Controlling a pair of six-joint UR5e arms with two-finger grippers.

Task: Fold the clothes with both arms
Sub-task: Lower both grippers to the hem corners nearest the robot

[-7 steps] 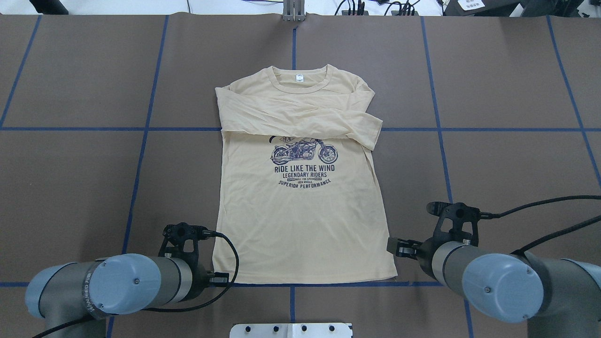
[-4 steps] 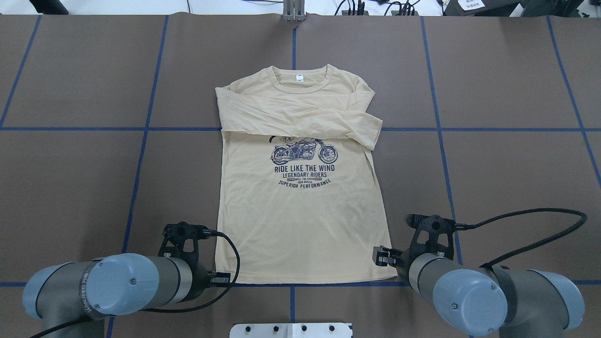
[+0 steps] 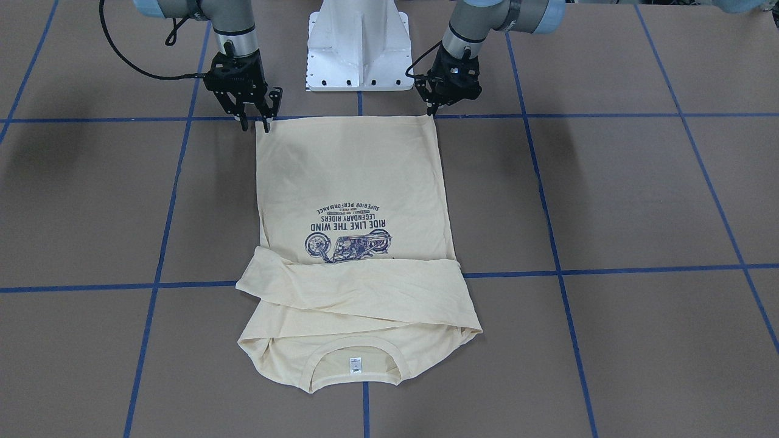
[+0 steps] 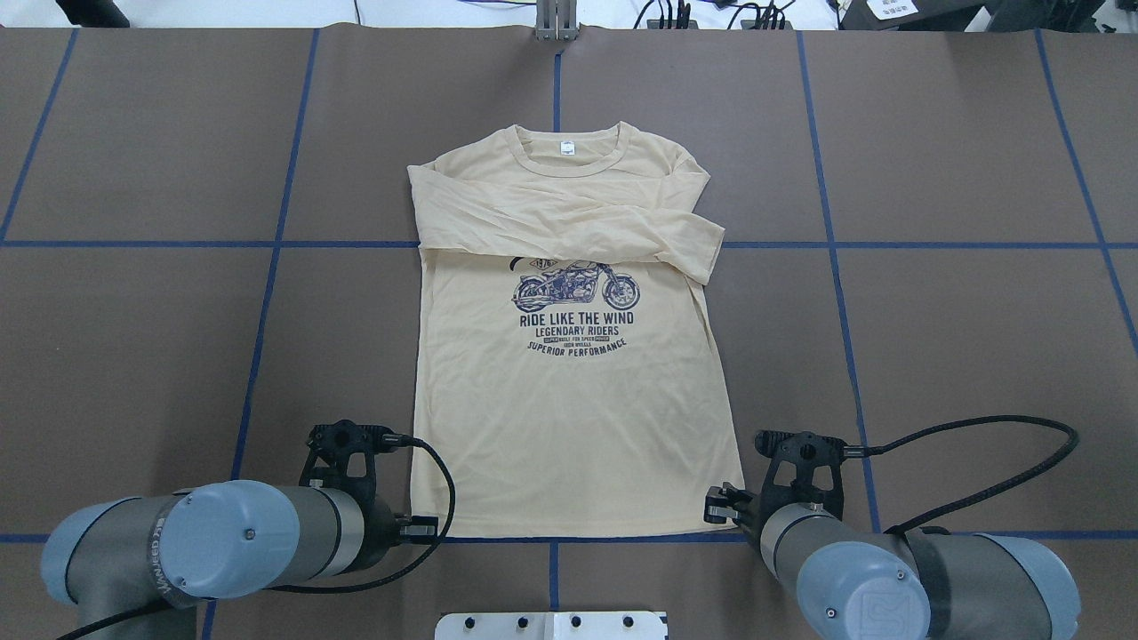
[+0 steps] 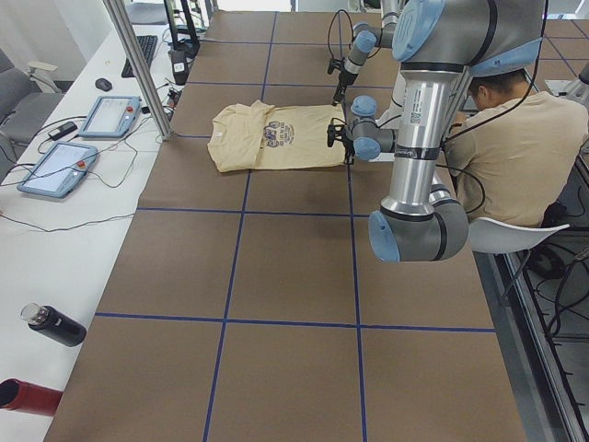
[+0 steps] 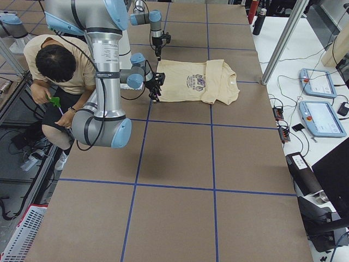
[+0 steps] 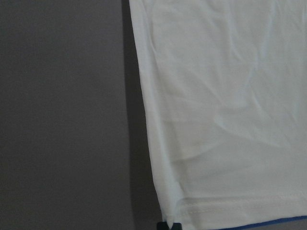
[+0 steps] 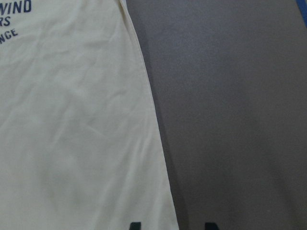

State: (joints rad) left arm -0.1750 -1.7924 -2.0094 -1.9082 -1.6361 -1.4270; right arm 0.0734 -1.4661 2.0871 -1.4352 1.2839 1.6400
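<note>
Overhead exterior: one pale cream-yellow long-sleeved T-shirt [image 4: 569, 418], flat at the middle of the brown table [image 4: 960, 311] with blue tape lines. Navy motorcycle print [image 4: 576, 307] up; sleeves [image 4: 569, 222] crossed over chest; hem nearest robot. Right gripper [image 3: 255, 126]: fingers apart, straddling the shirt's edge at one hem corner. Left gripper [image 3: 433, 111]: at opposite hem corner, finger state cannot be told.

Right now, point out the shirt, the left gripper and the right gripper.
shirt [image 4: 569, 427]: overhead view, plain lower front.
left gripper [image 3: 433, 109]: front-facing view, between its fingertips.
right gripper [image 3: 255, 125]: front-facing view, between its fingertips.
</note>
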